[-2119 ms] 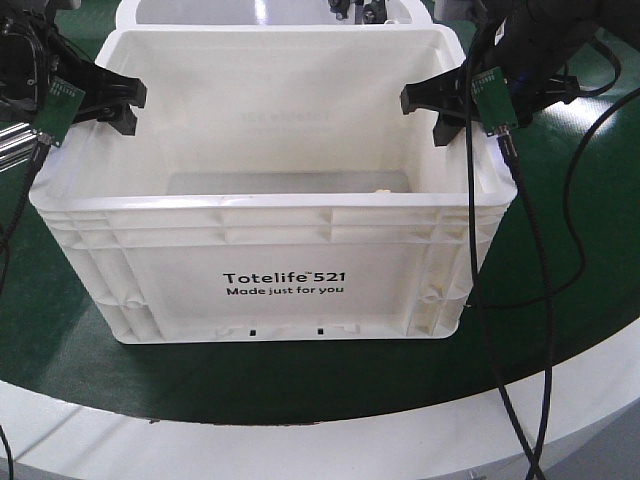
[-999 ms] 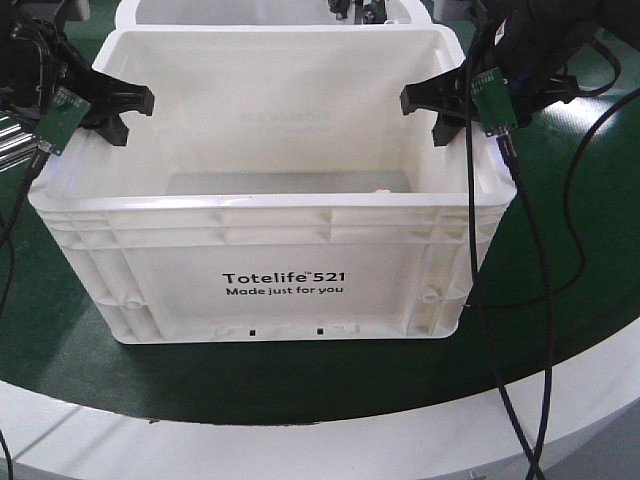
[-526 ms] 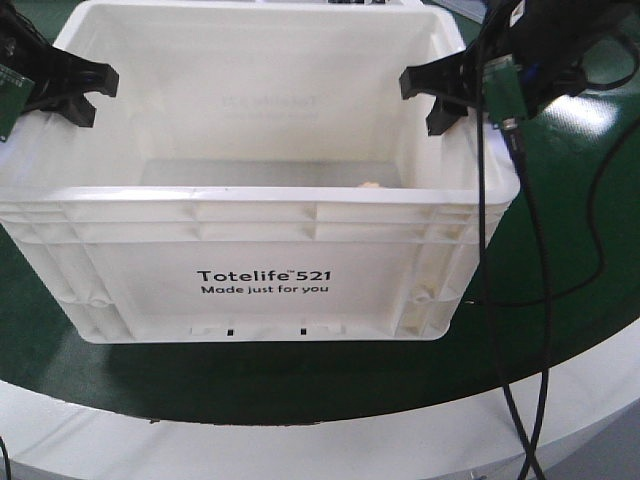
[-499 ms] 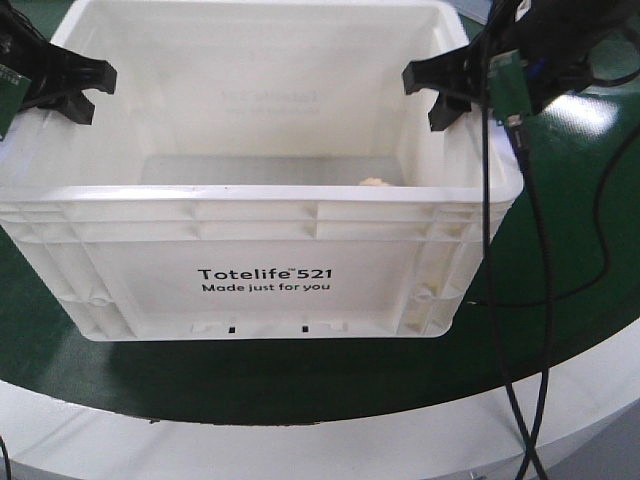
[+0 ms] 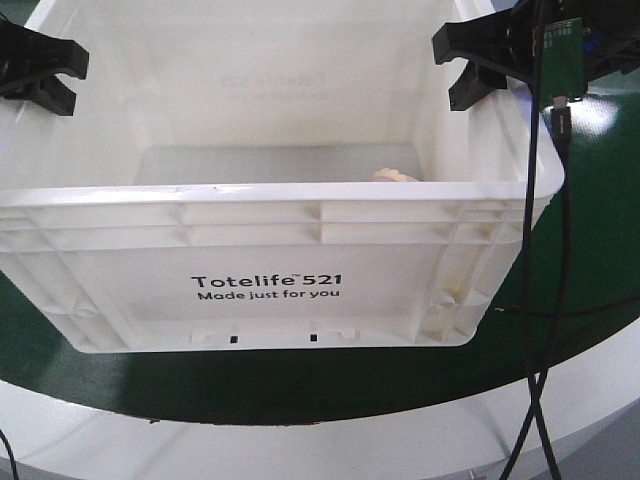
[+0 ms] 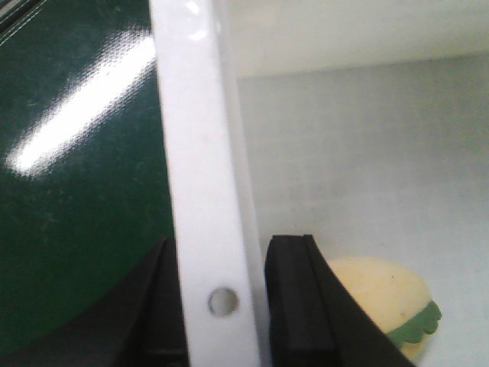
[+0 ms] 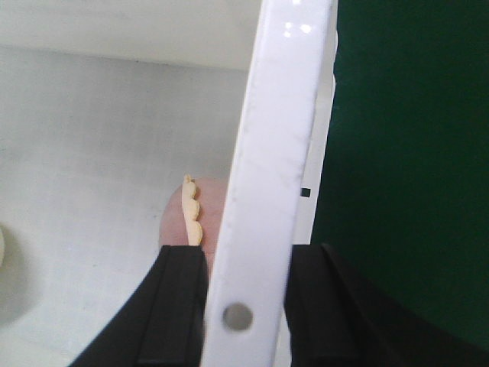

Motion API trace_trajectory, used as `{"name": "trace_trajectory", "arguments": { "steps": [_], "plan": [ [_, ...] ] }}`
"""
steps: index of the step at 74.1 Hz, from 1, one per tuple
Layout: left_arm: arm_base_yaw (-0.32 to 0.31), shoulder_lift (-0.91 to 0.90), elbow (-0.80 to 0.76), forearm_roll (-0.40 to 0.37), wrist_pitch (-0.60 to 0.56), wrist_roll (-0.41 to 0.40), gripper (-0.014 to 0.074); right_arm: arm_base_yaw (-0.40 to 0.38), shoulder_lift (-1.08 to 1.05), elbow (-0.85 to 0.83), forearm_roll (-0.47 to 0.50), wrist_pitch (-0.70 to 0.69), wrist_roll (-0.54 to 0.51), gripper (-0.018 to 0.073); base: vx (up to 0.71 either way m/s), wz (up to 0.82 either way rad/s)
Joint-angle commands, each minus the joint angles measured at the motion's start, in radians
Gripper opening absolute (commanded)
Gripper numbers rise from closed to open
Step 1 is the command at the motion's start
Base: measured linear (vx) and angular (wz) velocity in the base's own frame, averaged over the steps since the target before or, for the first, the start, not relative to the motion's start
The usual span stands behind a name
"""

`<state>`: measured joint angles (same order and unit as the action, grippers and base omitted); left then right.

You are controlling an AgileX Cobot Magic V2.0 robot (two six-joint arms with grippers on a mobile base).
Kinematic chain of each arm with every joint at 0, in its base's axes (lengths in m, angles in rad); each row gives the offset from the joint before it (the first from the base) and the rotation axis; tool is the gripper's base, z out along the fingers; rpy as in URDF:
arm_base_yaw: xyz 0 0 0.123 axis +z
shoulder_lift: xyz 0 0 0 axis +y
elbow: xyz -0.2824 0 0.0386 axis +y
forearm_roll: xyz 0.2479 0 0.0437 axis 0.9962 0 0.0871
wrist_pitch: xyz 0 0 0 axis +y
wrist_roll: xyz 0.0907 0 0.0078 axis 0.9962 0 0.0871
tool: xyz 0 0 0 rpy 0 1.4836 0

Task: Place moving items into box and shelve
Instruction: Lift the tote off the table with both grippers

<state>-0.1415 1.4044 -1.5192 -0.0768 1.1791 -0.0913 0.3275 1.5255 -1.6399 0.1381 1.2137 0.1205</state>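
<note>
A white plastic box [image 5: 265,290] marked "Totelife 521" fills the front view, open at the top. My left gripper [image 5: 40,75] is shut on its left rim and my right gripper [image 5: 478,62] on its right rim. In the left wrist view my left gripper [image 6: 221,302] has one black finger on each side of the white rim [image 6: 199,168]; a toy burger [image 6: 386,298] lies inside on the box floor. In the right wrist view my right gripper [image 7: 238,313] straddles the rim [image 7: 279,153] the same way, above a pinkish toy with a yellow frill [image 7: 191,218]. That toy also shows in the front view [image 5: 395,176].
The box is over a dark green round tabletop [image 5: 590,260] with a white outer edge [image 5: 400,440]. Black cables [image 5: 540,300] hang from my right arm down past the box's right side.
The box, held by both grippers on its side rims, has come up and closer to the camera. Both grippers have moved up and outward in the view. The toy inside shows more.
</note>
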Motion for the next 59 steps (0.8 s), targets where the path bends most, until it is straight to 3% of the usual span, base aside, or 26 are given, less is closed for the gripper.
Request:
{"name": "trace_trajectory", "arguments": {
  "steps": [1,21,59],
  "plan": [
    [-0.01,-0.06,-0.042,-0.145,-0.111,0.018,-0.0006,0.008,-0.062,-0.044,0.147,-0.105,-0.031,-0.0006,0.0,0.0],
    [-0.01,-0.082,-0.042,-0.19,-0.113,0.018,-0.0006,0.008,-0.062,-0.043,0.172,-0.088,-0.031,-0.0006,0.0,0.0],
    [-0.01,-0.082,-0.041,-0.187,-0.128,0.012,-0.0006,0.008,-0.062,-0.043,0.225,-0.093,-0.03,-0.0006,0.0,0.0]
  ]
}}
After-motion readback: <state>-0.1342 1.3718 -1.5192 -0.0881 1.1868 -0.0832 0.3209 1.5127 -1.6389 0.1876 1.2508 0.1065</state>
